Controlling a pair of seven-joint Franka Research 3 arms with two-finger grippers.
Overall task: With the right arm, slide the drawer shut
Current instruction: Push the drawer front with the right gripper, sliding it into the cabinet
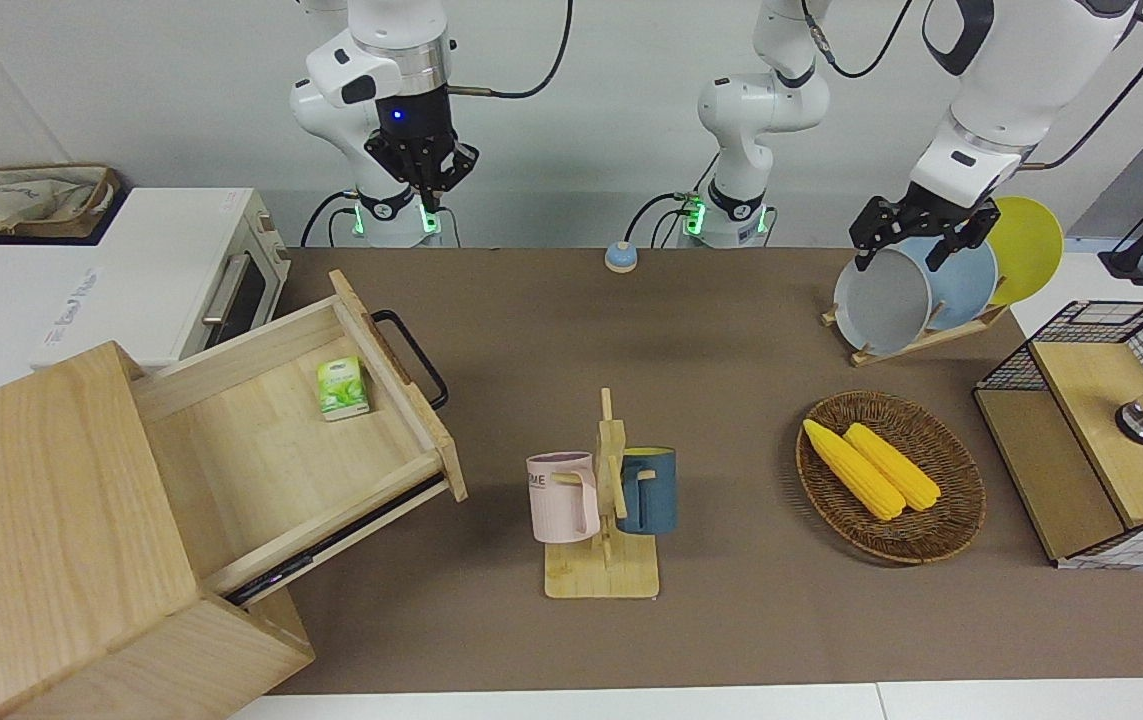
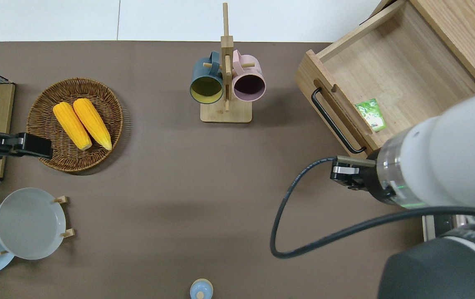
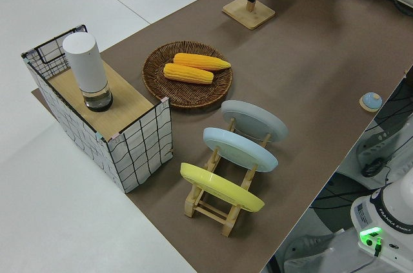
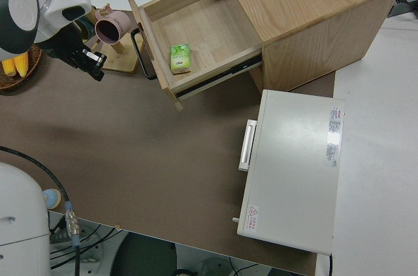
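R gripper [image 1: 428, 203] is held up in the air, pointed down, blue light lit at the wrist; per the overhead view it is over bare brown mat [image 2: 171, 187] at the R arm's end of the bench, near the drawer front's end that is nearer the robots. Nothing is touched by it, and whether it is wide or narrow cannot be told. L arm is parked. The pale wood cabinet [image 1: 41, 500] is set on the bench corner at the R arm's end, on the edge farthest from the robots. The drawer [image 1: 261, 470] is seen pulled fully out of it, angled toward the bench centre, w/ its black loop handle [image 1: 416, 355] on the front panel. The white toaster oven [image 1: 131, 270] is placed beside the cabinet, nearer the robots, at the same end edge. At the L arm's end edge a wire-mesh box [image 1: 1101, 420] is stood, a white cylinder [image 3: 87, 70] upright on its wood top. A wicker basket [image 1: 966, 500] w/ 2 corn cobs [image 1: 871, 465] is laid near it. Plates [image 1: 886, 300] are racked on edge toward the corner nearer the robots at that end. Mid-bench, a pink mug [image 1: 561, 497] and a blue mug [image 1: 651, 490] are hung on a wood stand [image 1: 603, 575]. A green packet [image 1: 341, 387] is lying in the drawer, just beside the front panel. A small blue knob [image 1: 620, 257] is sat at the mid robots' edge.
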